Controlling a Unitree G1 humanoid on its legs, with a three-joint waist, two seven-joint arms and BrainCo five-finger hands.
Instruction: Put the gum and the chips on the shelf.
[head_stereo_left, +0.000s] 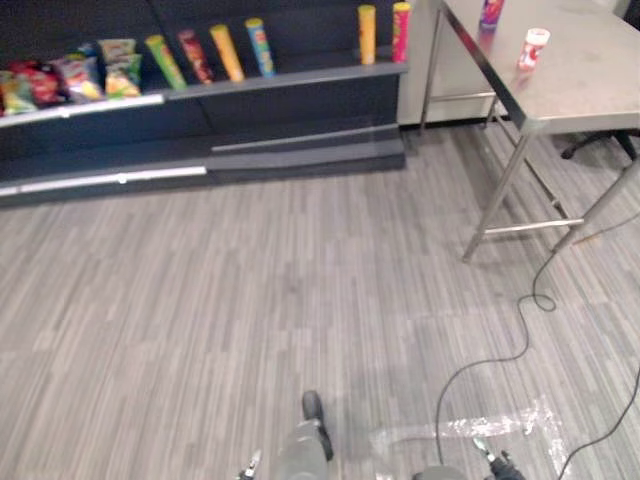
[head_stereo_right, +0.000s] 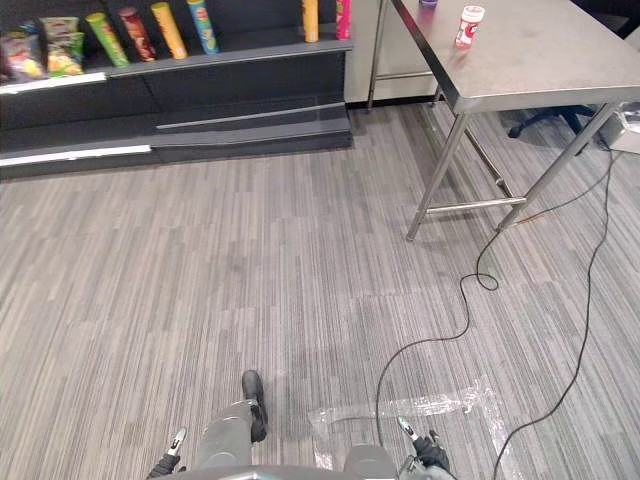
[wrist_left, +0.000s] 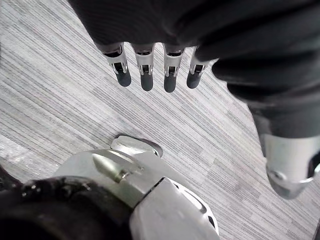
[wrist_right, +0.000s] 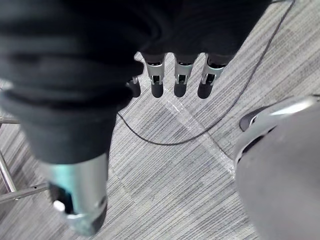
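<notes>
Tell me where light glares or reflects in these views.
Left eye view: the metal table carries a pale sheen; the clear tape on the floor glints. Left wrist view: the left hand shows small highlights on its silver fingers. Right wrist view: the tape is a faint shiny strip past the right hand.

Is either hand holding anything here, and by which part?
Nothing is held. The left hand and the right hand both hang open and empty over the floor.
</notes>
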